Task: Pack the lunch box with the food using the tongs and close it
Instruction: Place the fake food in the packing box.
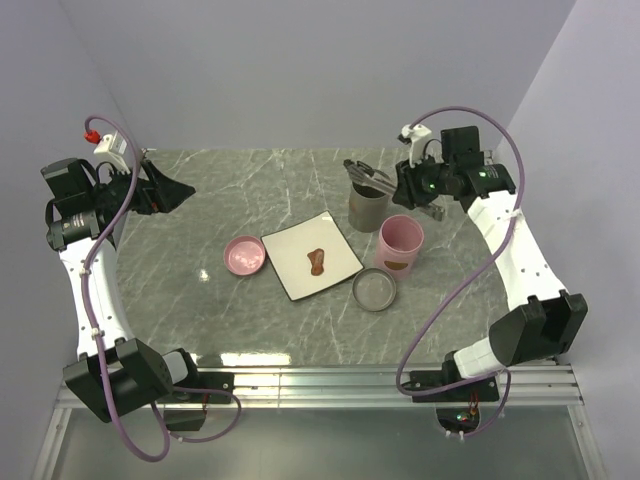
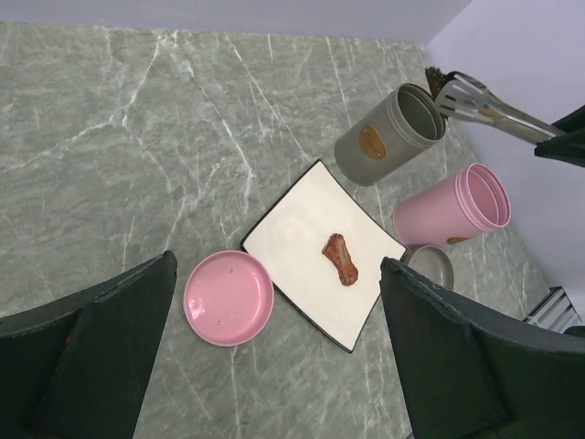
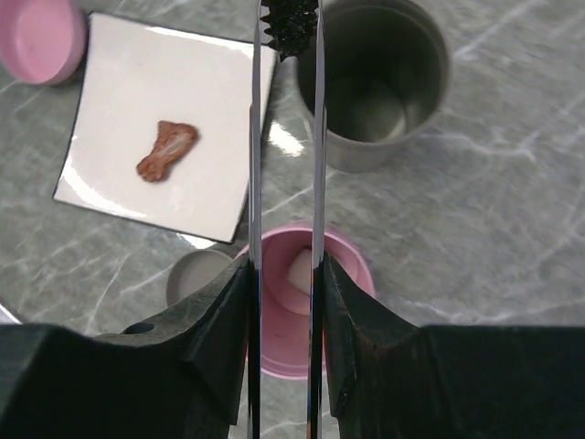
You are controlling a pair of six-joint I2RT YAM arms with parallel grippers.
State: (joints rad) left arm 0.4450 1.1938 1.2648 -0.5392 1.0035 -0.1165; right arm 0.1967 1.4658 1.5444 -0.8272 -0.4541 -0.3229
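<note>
Right gripper (image 3: 285, 274) hogs the bottom of its wrist view, black fingers clenched partway along the long thin silver metal tongs (image 3: 255, 183). That squeeze pinches the tips onto the dark spiky oblong food piece (image 3: 288, 27), which sits by the rim of the grey metal cylinder tin (image 3: 384, 137); how high, I can't tell. Spread over the grey marble-look table (image 1: 230, 190) are the white square plate (image 1: 290, 250), the pink round lunch box tub (image 1: 400, 245) and its flat pink lid (image 2: 228, 297). The white block (image 3: 300, 271) lies inside the tub, and the reddish-brown flat piece (image 3: 167, 151) is on the plate. Left gripper (image 2: 279, 274) hangs wide open, holding nothing. My guess is the food's light, rigid toy plastic and a bit slippery against smooth steel. I'd pinch the flat one across its narrow waist and keep the squeeze steady, since those tongs look springy.
</note>
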